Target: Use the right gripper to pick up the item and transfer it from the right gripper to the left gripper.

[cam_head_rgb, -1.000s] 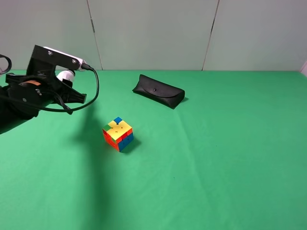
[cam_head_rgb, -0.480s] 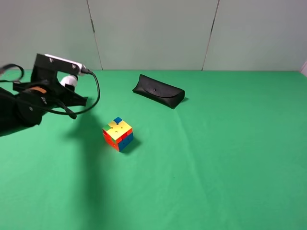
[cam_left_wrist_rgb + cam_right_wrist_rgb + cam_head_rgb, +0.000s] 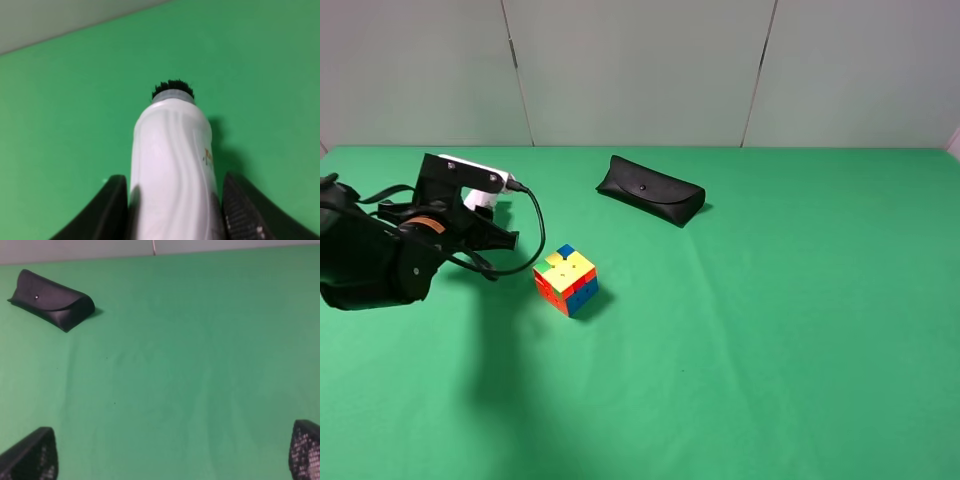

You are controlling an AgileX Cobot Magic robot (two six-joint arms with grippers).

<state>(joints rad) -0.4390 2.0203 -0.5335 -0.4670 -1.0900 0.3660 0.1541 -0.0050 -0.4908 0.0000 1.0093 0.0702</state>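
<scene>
The left gripper (image 3: 172, 210) is closed on the item (image 3: 172, 170), a white contoured bottle with a black bristly cap, its body clamped between the two black fingers (image 3: 242, 212) with the cap end pointing away from the wrist over the green surface (image 3: 770, 330). From the high camera, that gripper (image 3: 485, 215) sits at the left side of the surface, a black cable looping from its white plate, and only a small white patch of the item (image 3: 477, 198) shows there. Just beside it lies a multicoloured puzzle cube (image 3: 565, 280), apart from the gripper. A black glasses case (image 3: 650, 190) lies further back, towards the wall. The right gripper (image 3: 170, 460) has its fingers (image 3: 30, 455) spread wide apart and holds nothing, with bare surface between them and the glasses case (image 3: 52, 300) well ahead.
</scene>
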